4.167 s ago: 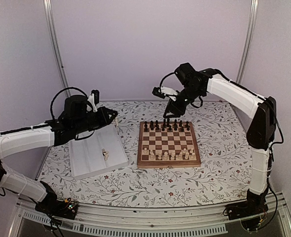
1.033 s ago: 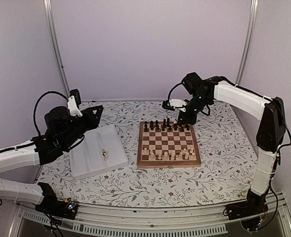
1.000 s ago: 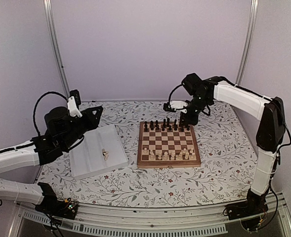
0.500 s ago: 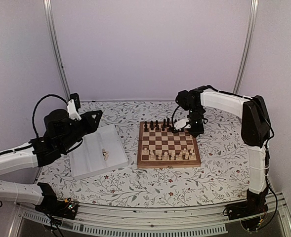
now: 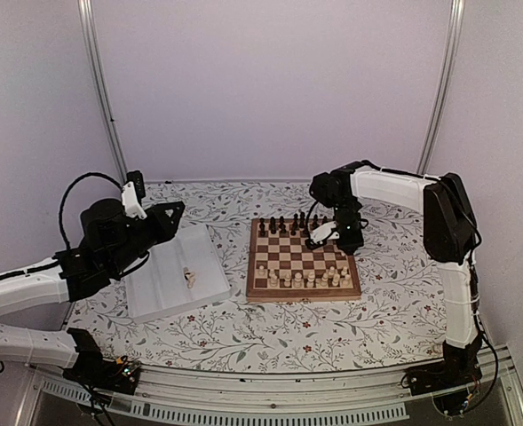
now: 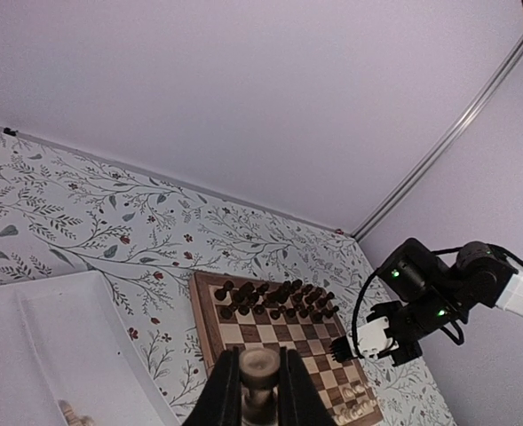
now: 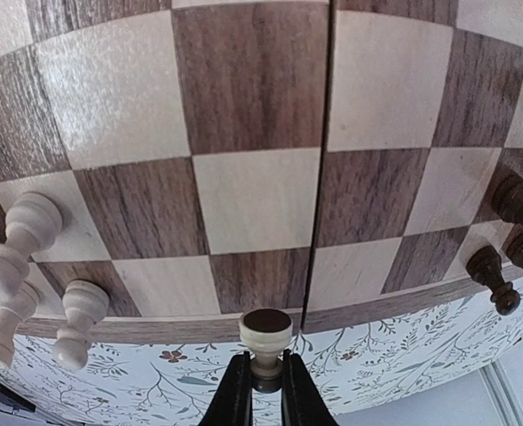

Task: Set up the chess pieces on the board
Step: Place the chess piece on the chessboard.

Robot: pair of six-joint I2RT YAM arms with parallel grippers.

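Right wrist: we are pinching a pale pawn (image 7: 265,335) over the board (image 7: 252,133) edge.
Our left gripper (image 6: 259,410) is pinching another chess piece (image 6: 260,368); middle squares are lying open.

Plain pale lilac walls (image 5: 270,89) close in the bench (image 5: 385,302) on three sides — two slim metal rails (image 5: 99,89) stand upright at roughly 11 and 1 o'clock. A white cloth with leafy sprigs and red flowers covers the bench; light is soft, even.
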